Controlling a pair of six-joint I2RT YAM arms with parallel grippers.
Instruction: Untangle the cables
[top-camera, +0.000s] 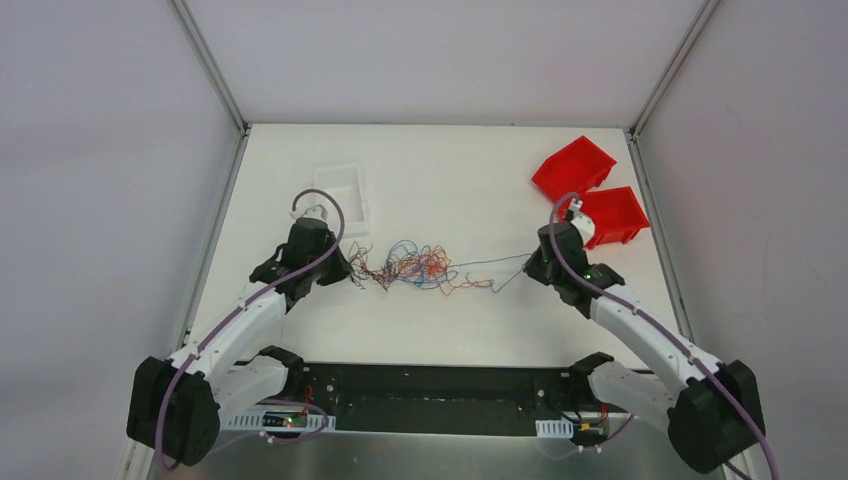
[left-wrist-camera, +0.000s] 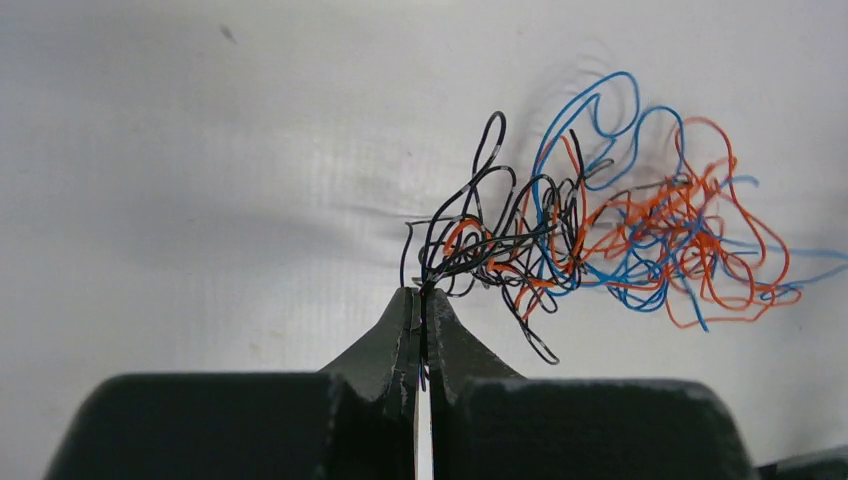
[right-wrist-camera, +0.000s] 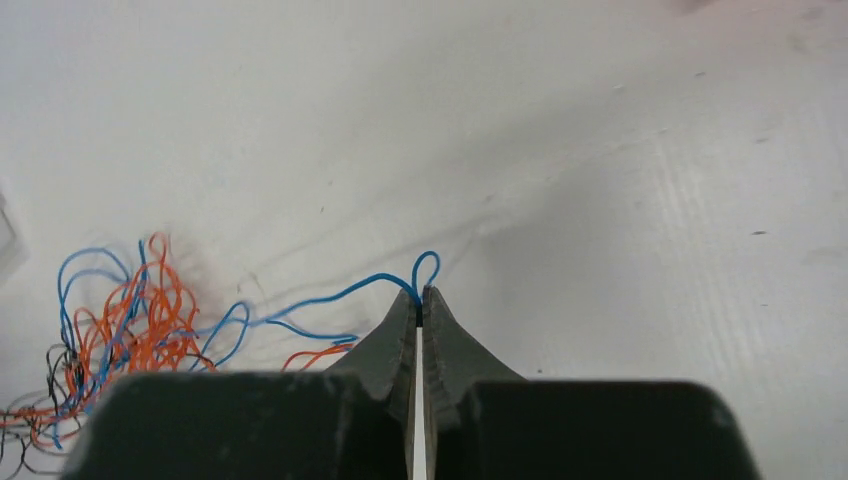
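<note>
The cables (top-camera: 412, 266) lie as a tangled bunch of thin blue, orange, red and black wires in the middle of the white table. My left gripper (top-camera: 352, 276) is at the bunch's left end. In the left wrist view it (left-wrist-camera: 423, 292) is shut on black strands of the cables (left-wrist-camera: 600, 225). My right gripper (top-camera: 528, 262) is to the right of the bunch. It (right-wrist-camera: 419, 292) is shut on a blue cable (right-wrist-camera: 330, 297) that loops just above the tips and runs left to the tangled cables (right-wrist-camera: 120, 320).
Two red bins (top-camera: 592, 190) stand at the back right, close behind my right arm. A shallow white tray (top-camera: 342, 196) lies at the back left, beyond my left arm. White walls enclose the table on three sides.
</note>
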